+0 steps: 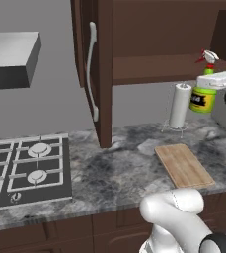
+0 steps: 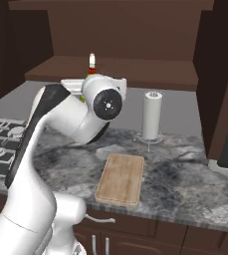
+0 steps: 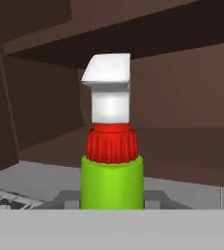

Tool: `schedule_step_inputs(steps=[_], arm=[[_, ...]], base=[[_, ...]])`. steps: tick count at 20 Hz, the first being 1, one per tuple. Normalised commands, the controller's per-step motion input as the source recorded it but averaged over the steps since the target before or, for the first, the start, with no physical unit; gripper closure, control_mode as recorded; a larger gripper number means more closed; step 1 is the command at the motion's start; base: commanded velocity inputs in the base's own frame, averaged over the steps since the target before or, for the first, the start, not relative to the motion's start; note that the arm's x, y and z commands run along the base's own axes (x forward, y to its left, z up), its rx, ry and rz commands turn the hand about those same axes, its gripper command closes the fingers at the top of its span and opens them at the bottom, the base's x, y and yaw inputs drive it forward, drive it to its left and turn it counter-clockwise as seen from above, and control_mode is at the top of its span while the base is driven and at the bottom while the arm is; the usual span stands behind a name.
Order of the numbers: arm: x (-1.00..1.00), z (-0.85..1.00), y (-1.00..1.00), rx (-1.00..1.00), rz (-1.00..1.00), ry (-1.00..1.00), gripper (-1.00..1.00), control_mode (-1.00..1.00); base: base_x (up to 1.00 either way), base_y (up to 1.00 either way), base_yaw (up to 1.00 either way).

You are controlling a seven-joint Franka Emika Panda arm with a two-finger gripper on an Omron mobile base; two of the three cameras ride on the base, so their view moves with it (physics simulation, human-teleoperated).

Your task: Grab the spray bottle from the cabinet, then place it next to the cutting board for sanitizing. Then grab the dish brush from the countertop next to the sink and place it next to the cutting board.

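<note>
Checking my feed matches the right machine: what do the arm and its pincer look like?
A glossy white arm of rounded segments, with dark grey to black bands at the joints and a round black cap with small pale dots on one joint. The pincer is a white block. No cables or markings show.

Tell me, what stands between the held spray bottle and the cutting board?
Left base view: nothing stands between spray bottle and cutting board.

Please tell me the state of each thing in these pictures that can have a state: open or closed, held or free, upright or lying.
cabinet: door open, shelf visible.
spray bottle: upright, lifted in the air in front of the cabinet, above the countertop.
gripper: shut on the spray bottle.
cutting board: lying flat on the countertop, nothing on it.
paper towel roll: standing upright on its holder.
stove: burners bare, no flame seen.
</note>
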Motion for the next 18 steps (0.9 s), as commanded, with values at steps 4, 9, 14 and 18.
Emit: schedule_step_inputs(steps=[4,9,14,18], arm=[[-1.0,-0.53,0.69,-0.03,0.3,0.0,1.0,-1.0],[-0.63,-0.66,0.79,-0.02,0.31,0.0,1.0,-1.0],[0.02,-0.45,0.43,0.0,0.41,0.01,1.0,-1.0],[0.27,-0.45,0.27,-0.04,0.34,0.04,1.0,-1.0]], base=[[0.0,0.0,0.0],[0.0,0.0,0.0],[0.0,0.0,0.0],[0.0,0.0,0.0]])
